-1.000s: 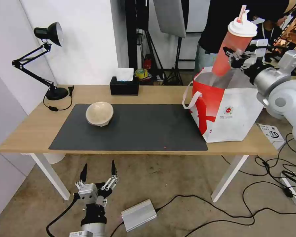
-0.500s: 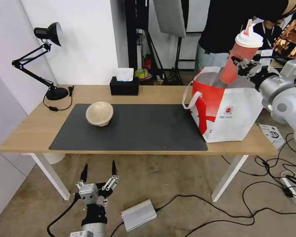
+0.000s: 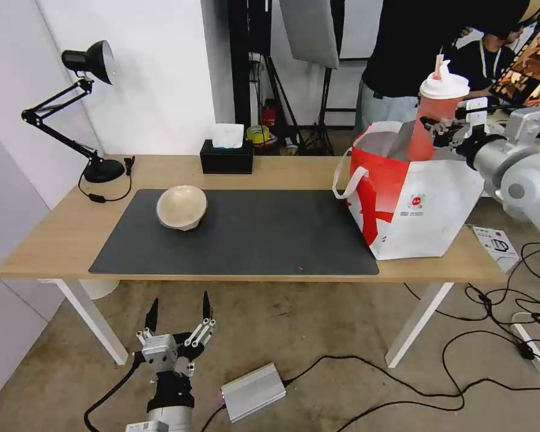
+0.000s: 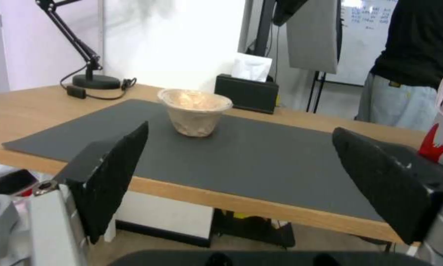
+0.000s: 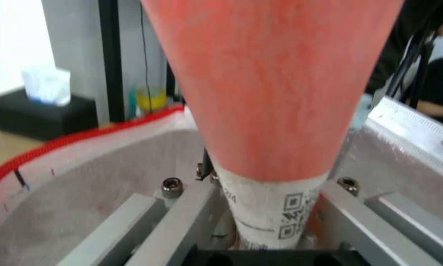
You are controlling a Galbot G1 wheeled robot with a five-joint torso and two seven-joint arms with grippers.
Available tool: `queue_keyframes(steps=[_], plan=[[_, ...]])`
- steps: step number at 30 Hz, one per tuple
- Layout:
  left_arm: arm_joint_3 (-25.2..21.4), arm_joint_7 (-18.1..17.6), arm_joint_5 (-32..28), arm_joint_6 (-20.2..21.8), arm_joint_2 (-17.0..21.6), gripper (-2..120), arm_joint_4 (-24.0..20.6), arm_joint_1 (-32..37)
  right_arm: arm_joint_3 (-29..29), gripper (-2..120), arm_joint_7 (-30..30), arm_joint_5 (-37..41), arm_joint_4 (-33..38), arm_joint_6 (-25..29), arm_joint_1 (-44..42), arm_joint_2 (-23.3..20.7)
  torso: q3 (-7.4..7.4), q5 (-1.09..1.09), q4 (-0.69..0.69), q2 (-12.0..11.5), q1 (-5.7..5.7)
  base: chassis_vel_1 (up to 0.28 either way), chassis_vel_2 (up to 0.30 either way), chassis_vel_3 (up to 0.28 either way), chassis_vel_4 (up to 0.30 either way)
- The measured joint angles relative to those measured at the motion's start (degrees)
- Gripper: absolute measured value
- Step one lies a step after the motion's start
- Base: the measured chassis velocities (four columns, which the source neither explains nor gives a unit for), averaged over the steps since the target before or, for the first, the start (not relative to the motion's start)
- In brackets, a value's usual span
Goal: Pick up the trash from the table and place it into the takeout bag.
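Red drink cup lower into takeout bag (QR label at wrist)

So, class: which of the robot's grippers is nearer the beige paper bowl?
Left. The left gripper hangs open in front of the table's front edge, facing the beige paper bowl. The right gripper holds the red drink cup over the takeout bag.

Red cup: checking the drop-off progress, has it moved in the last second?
Yes. The red cup, held by the right hand, sank lower into the takeout bag and tipped more upright.
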Motion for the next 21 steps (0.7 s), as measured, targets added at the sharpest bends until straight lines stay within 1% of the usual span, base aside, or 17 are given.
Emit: queue_keyframes(steps=[1, 4, 6, 8, 10, 11, 14, 21], plan=[[0.0, 0.0, 0.0, 0.0, 0.0, 100, 0.0, 0.0, -1.3, 5, 0.0, 0.2, -0.4, -1.3, 1.7, 0.0, 0.0, 0.0, 0.0, 0.0, 0.0, 0.0, 0.0, 0.0, 0.0], [0.0, 0.0, 0.0, 0.0, -0.1, 100, 0.1, 0.0, -2.7, 5, 0.0, 0.3, -0.9, -2.4, 3.2, 0.0, 0.0, 0.0, 0.0, 0.0, 0.0, 0.0, 0.0, 0.0, 0.0], [0.0, 0.0, 0.0, -0.1, -0.2, 100, 0.1, 0.1, -5.0, 5, 0.0, 0.3, -1.9, -4.1, 5.7, 0.2, 0.0, 0.01, 0.0, 0.0, 0.0, 0.0, 0.0, 0.0, 0.0], [0.0, 0.0, 0.0, -0.1, -0.2, 100, 0.1, 0.1, -5.6, 5, 0.1, 0.3, -2.1, -4.4, 6.2, 0.2, 0.0, 0.0, 0.01, 0.0, 0.0, 0.0, 0.0, 0.0, 0.0], [0.0, 0.0, 0.0, -0.1, -0.2, 100, 0.1, 0.1, -7.8, 5, 0.1, 0.3, -3.3, -6.3, 8.7, 0.4, 0.0, 0.01, 0.0, 0.0, 0.0, 0.0, 0.0, 0.0, 0.0], [0.0, 0.0, 0.0, -0.1, -0.2, 100, 0.1, 0.1, -7.8, 5, 0.1, 0.3, -3.3, -6.3, 8.7, 0.4, 0.0, 0.01, 0.0, 0.0, 0.0, 0.0, 0.0, 0.0, 0.0], [0.0, 0.0, 0.0, -0.1, -0.2, 100, 0.1, 0.1, -10.8, 5, 0.3, 0.3, -4.4, -8.2, 11.8, 0.8, 0.0, 0.0, 0.0, 0.0, 0.0, 0.0, 0.0, 0.0, 0.0], [0.1, 0.0, 0.0, -0.1, -0.2, 100, 0.2, -0.1, -14.9, 5, 0.6, 0.3, -6.0, -11.5, 16.4, 1.8, 0.0, 0.0, -0.01, 0.0, 0.0, 0.0, 0.0, 0.0, 0.0]])
